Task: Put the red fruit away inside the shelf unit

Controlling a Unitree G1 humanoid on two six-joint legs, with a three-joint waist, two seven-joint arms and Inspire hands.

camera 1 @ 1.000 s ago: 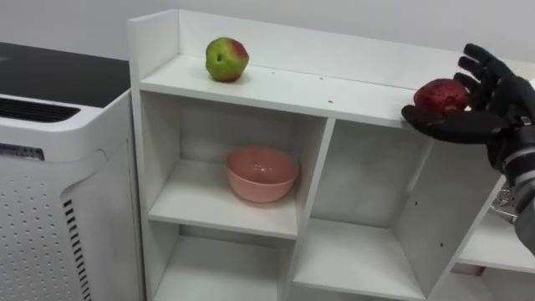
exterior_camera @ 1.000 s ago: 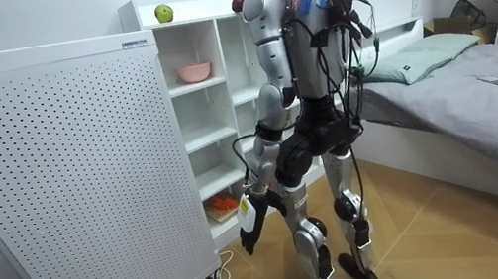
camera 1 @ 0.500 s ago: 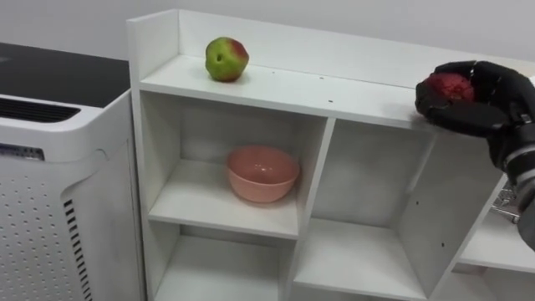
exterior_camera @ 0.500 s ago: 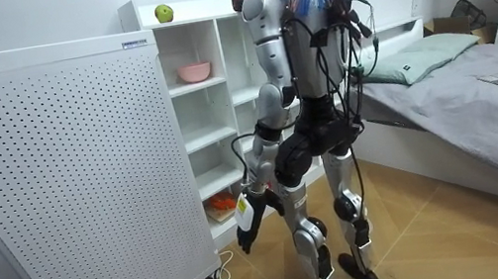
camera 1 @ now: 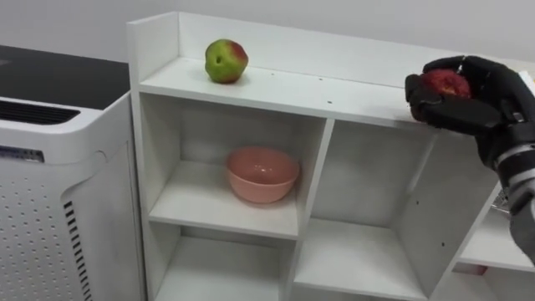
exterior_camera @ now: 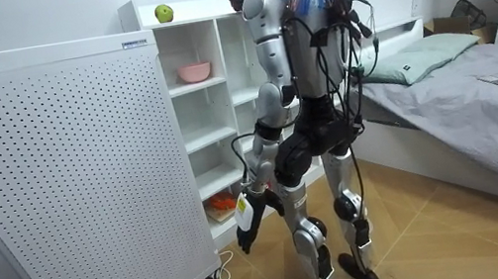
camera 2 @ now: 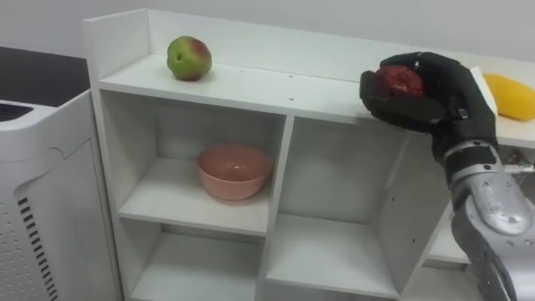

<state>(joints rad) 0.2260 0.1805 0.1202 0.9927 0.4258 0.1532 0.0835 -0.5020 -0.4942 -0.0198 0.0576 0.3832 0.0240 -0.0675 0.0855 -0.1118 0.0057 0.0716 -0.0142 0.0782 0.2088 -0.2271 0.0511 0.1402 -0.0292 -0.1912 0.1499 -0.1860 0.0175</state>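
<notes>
Red round fruit (camera 1: pixel 445 83): it is sitting inside the right robot hand (camera 1: pixel 489 104), which is closing round it. Fingers and thumb are curling over it, where a second ago they were spread with the thumb alone beneath. The hand is also drifting slightly toward the robot's left along the front edge of the top shelf (camera 1: pixel 284 88) of the white wooden closet (camera 1: pixel 159 50). Reading: you are tightening the grasp, not releasing, so placement is not yet done. Whether the fruit is touching the shelf, you cannot tell, as the fingers are hiding its underside.

Orientation: the fruit is looking near-spherical, so no long axis is showing. A dark dimple is facing up toward the camera, possibly the stem end, but it is too small to confirm.

Neighbours: green-and-red apple (camera 1: pixel 226 59) is resting near the shelf's left end, well apart. Yellow fruit (camera 2: pixel 514 94) is lying just beyond the hand on the right. Pink bowl (camera 1: pixel 262 173) is sitting in the upper left compartment. Left robot hand (exterior_camera: pixel 247 232) is hanging by the thigh.
</notes>
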